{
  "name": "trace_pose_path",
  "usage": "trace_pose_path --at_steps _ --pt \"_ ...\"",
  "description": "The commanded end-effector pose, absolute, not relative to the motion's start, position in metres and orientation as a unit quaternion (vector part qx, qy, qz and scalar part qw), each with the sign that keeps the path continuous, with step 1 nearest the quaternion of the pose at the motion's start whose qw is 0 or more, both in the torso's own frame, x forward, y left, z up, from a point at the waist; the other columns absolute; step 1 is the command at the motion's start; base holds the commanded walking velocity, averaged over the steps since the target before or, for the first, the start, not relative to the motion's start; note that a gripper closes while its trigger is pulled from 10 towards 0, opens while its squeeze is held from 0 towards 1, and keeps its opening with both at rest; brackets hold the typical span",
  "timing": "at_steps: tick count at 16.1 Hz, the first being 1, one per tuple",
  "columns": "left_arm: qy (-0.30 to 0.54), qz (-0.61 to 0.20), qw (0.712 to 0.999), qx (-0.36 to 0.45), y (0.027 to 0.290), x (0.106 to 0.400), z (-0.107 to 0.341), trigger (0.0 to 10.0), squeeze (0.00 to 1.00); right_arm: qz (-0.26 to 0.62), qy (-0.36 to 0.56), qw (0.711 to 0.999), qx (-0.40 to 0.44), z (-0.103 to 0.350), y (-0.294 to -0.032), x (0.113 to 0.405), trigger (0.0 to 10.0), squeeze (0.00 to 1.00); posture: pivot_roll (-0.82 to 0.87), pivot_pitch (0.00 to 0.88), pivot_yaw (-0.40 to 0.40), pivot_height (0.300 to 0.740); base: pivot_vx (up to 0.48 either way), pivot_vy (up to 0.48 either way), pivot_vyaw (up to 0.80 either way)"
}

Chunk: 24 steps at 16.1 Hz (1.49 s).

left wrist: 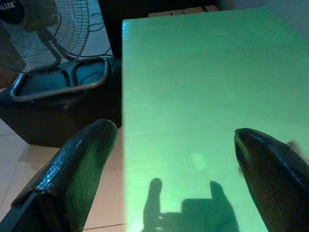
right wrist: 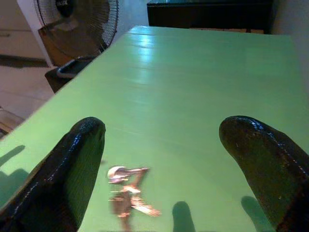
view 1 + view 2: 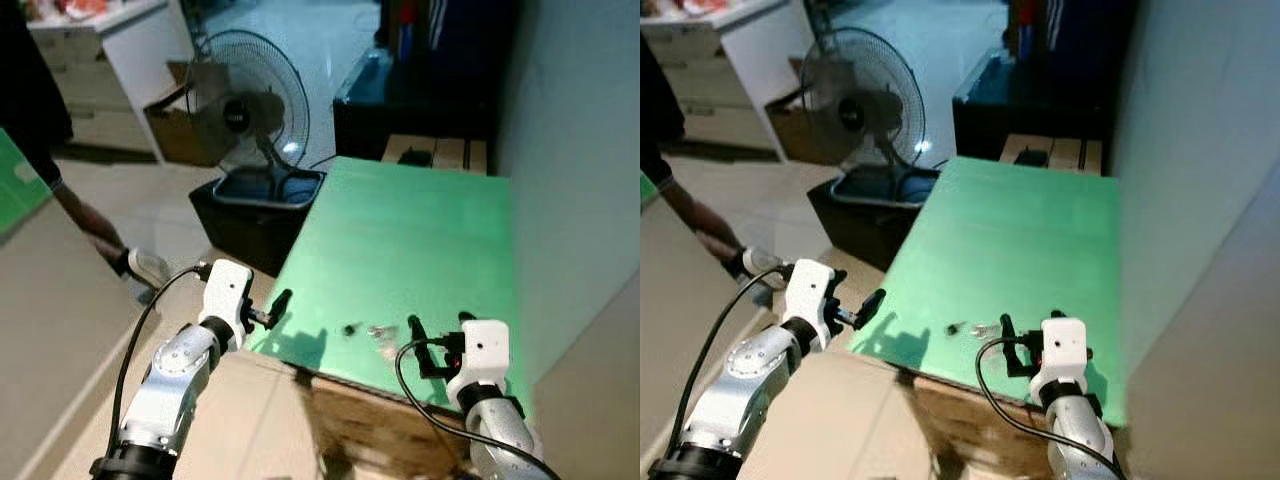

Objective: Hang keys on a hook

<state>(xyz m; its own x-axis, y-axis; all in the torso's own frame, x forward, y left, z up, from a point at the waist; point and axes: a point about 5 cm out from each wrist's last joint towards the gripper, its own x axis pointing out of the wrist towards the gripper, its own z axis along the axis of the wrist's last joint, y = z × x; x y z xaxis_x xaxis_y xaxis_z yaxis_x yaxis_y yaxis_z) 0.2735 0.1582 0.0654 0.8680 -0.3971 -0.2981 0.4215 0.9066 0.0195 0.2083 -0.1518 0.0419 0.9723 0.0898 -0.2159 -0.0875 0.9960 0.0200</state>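
A small bunch of silvery metal keys [image 3: 380, 333] lies flat on the green painted tabletop [image 3: 400, 240], low in the head view's frame near the table's front edge; a small dark piece lies just to their left, possibly a fob, though it is too small to be sure. The right gripper [image 3: 438, 345], at the lower right, hovers over the near edge just right of the keys, its two black fingers [image 2: 72, 174] spread wide and holding nothing; in its wrist view the keys lie between the fingers. The left gripper [image 3: 277, 305], left of centre and low in the frame, sits at the table's left corner, jaws likewise wide apart and empty. Beyond the table, in the upper left, a black round-caged standing fan [image 3: 245, 105] stands on a dark plastic bin [image 3: 255, 205]. A person's leg shows at the left edge.
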Motion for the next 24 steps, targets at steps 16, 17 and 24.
trace_pose_path --at_steps 16,17,24 --pt "0.135 -0.239 0.954 0.117 0.155 0.282 0.067 10.0 0.00 0.045 0.096 0.994 -0.014 0.044 -0.143 0.209 10.0 0.00 -0.11 0.000 0.138 0.727 0.141 0.110 -0.34" --pt "0.136 -0.241 0.955 0.108 0.153 0.281 0.066 10.0 0.00 0.044 0.097 0.994 -0.014 0.044 -0.144 0.210 10.0 0.00 -0.10 0.000 0.139 0.727 0.480 0.000 0.00" --pt "0.139 -0.229 0.957 0.108 0.158 0.283 0.066 10.0 0.00 0.038 0.095 0.994 -0.027 0.047 -0.147 0.218 10.0 0.00 -0.10 0.000 0.146 0.727 0.343 0.000 0.00"
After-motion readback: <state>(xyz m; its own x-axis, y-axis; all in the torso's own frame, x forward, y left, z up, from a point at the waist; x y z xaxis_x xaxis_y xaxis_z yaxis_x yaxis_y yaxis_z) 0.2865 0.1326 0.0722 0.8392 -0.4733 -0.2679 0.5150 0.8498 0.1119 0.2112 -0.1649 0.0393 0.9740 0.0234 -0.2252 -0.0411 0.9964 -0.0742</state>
